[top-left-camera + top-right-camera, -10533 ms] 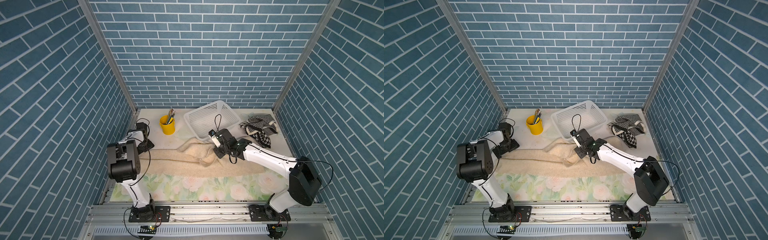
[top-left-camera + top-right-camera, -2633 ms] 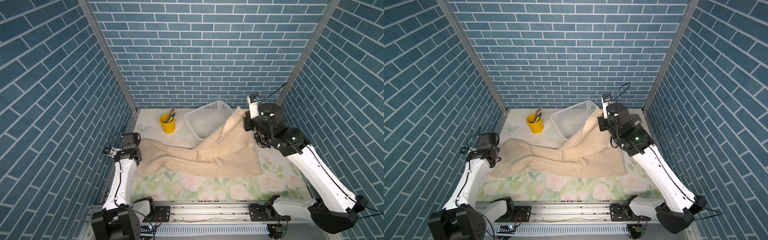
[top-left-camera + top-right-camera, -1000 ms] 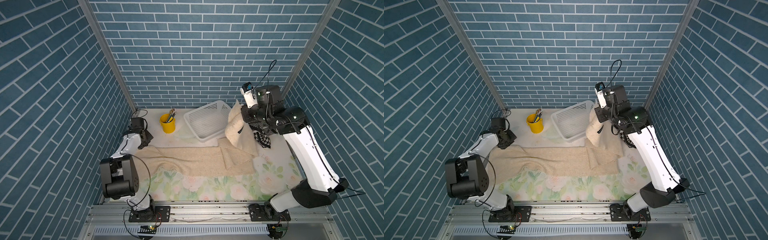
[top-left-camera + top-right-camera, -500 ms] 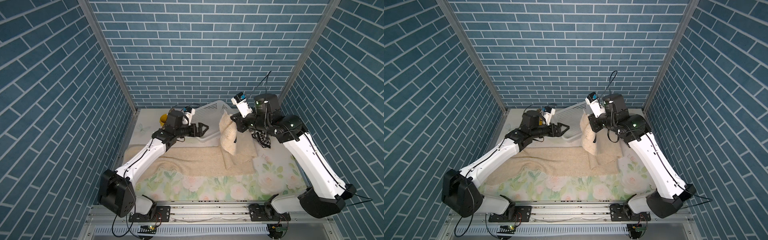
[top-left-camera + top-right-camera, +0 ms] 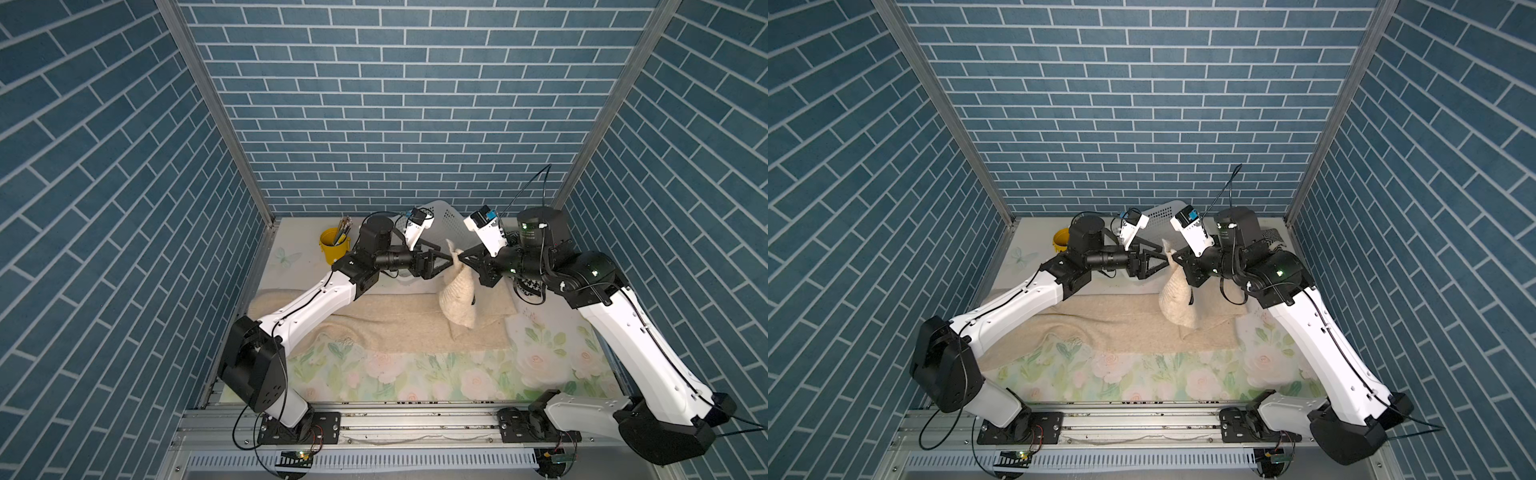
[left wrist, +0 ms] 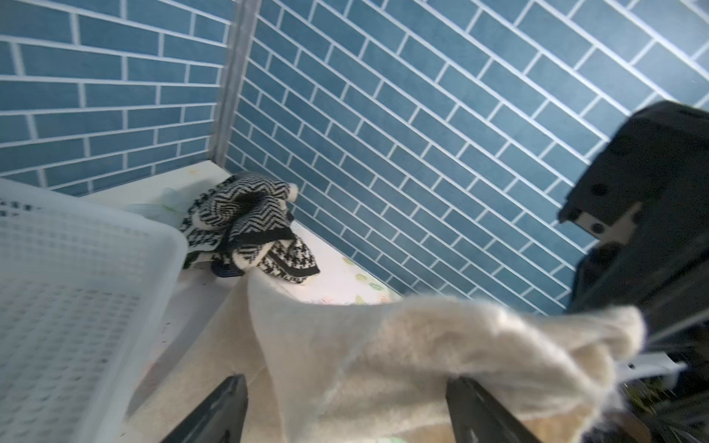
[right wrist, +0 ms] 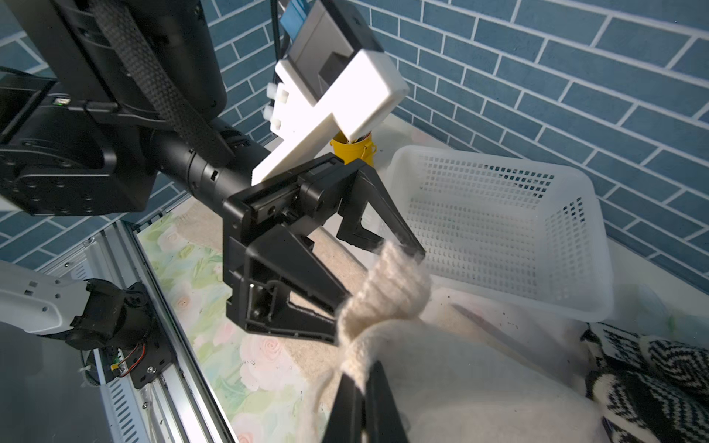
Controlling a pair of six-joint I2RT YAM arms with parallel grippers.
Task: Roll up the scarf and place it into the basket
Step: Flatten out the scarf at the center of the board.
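My right fingers (image 7: 362,395) are clenched on a bunched corner of the cream scarf (image 5: 395,316), holding that corner up off the worktop (image 5: 415,374). From the pinch the cloth hangs down in a loose pouch and meets the rest of the scarf, which lies spread flat in a long strip across the middle of the worktop.

My left fingers (image 7: 318,285) are spread wide and level with the raised corner, facing my right ones. The woolly tip pokes out between them. One fingertip is right against the tip in the right wrist view, but I cannot tell whether it truly touches. Nothing is gripped on that side.

The white basket (image 7: 575,180) sits at the back of the worktop, just behind the lifted corner. The scarf is wholly outside it, its far edge running along the basket's front.

A yellow bucket (image 5: 332,245) with brushes stands beside the basket towards my left. A black-and-white knit (image 6: 249,222) lies crumpled in the back corner on my right, touching the far end of the scarf in the left wrist view.
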